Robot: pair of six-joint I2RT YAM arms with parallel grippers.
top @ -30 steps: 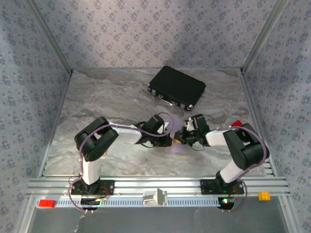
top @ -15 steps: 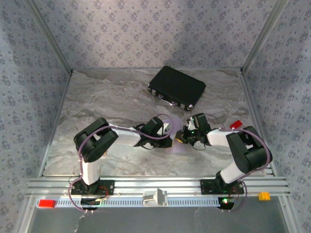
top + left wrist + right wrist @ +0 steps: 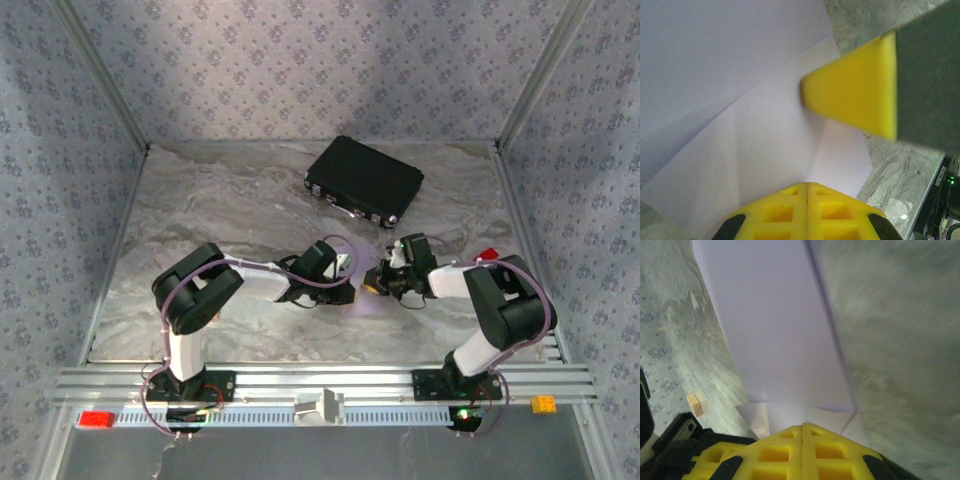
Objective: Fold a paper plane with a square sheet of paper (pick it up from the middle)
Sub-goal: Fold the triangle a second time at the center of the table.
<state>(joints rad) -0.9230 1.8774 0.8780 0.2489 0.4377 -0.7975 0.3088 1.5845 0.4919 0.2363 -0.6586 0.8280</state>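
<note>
At the table's (image 3: pixel 220 200) middle, the left gripper (image 3: pixel 807 186) and right gripper (image 3: pixel 802 427), both closed tight, face each other a small gap apart on the creased square sheet of paper (image 3: pixel 765 140). A fold looks under way; next, the crease needs pressing flat. A black case (image 3: pixel 363 180) lies beyond, near the far edge.

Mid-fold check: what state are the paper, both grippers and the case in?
Paper: partly folded, creased, flaps layered, lying on the table.
Left gripper: shut, tips at the paper.
Right gripper: shut, tips at the paper's folded edge.
Case: closed, lying flat at the back of the table.
</note>
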